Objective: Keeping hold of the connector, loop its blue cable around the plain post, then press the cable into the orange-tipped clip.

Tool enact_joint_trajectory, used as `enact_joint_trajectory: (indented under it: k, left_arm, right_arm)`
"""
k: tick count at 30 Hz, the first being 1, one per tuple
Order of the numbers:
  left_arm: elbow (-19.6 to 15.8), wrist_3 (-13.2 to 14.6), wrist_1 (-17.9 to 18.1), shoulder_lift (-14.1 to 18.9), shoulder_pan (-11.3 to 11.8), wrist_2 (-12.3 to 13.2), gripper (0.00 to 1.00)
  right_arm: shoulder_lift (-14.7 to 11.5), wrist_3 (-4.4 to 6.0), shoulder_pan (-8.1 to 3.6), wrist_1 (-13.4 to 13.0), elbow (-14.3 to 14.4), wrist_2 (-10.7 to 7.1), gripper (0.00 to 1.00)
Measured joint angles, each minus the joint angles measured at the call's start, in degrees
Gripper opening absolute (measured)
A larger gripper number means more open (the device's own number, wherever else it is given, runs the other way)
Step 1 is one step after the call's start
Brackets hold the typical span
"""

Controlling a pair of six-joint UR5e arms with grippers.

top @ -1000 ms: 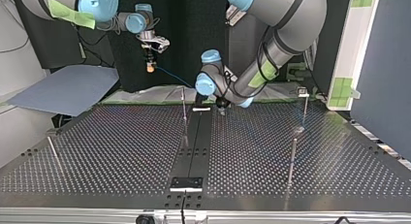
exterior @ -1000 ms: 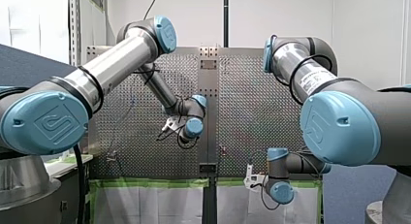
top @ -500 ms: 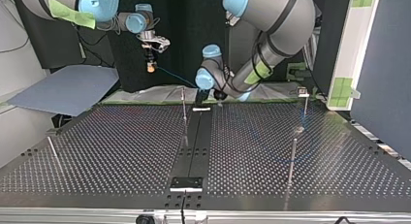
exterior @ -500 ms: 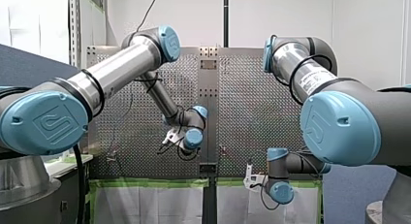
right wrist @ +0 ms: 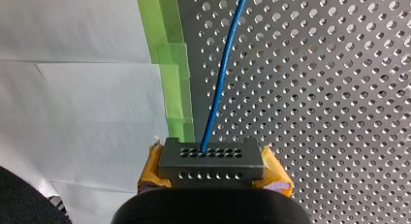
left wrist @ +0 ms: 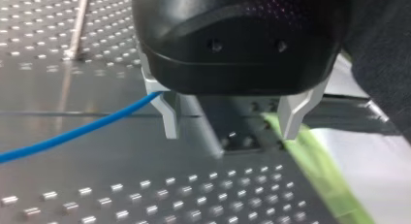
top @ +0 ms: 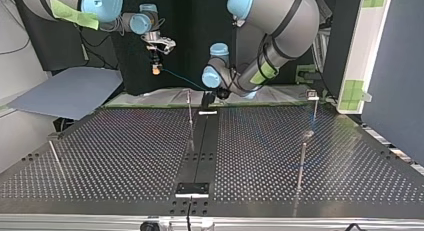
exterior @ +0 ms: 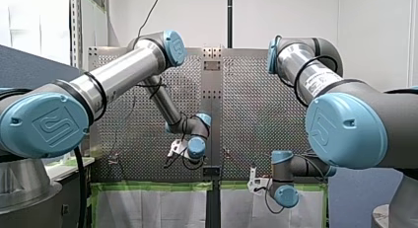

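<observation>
Right wrist view: clamps connector [right wrist: 211,158] in right gripper [right wrist: 213,169]. Holds left gripper [left wrist: 230,132] spread beside blue cable [left wrist: 72,132]. Seems pre-loop; next calls for sweeping cable around.

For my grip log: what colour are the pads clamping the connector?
Yellow pads, seen best in the right wrist view, flanking the dark grey connector.

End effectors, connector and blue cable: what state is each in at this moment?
right end effector: shut on the connector, a yellow pad on either side.
connector: held, with the blue cable plugged in.
blue cable: runs straight out from the connector.
left end effector: open, nothing between its fingers; the blue cable passes beside one finger.
</observation>
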Motion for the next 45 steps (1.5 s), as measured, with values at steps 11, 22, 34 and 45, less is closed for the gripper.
enact_joint_trajectory:
  k: [11, 22, 34, 45]
  left_arm:
    - [-0.98, -5.76, 1.98, -2.04, -0.50, 4.37, 0.98]
    - [-2.22, -9.53, 3.05, -3.11, -1.26, 5.54, 0.98]
    - [-2.24, -14.87, 5.23, -6.45, -2.01, 8.24, 0.98]
    - [-2.26, -20.98, 8.87, -8.88, -3.21, 11.69, 0.98]
  right_arm:
    - [0.02, -0.09, 0.03, -0.39, -0.05, -0.90, 0.00]
    - [0.01, -0.06, 0.03, -0.45, -0.45, -2.19, 0.00]
    - [0.02, 0.08, -0.34, -0.26, -0.69, -3.45, 0.00]
    - [0.08, 0.00, -0.48, -0.19, -0.79, -7.20, 0.00]
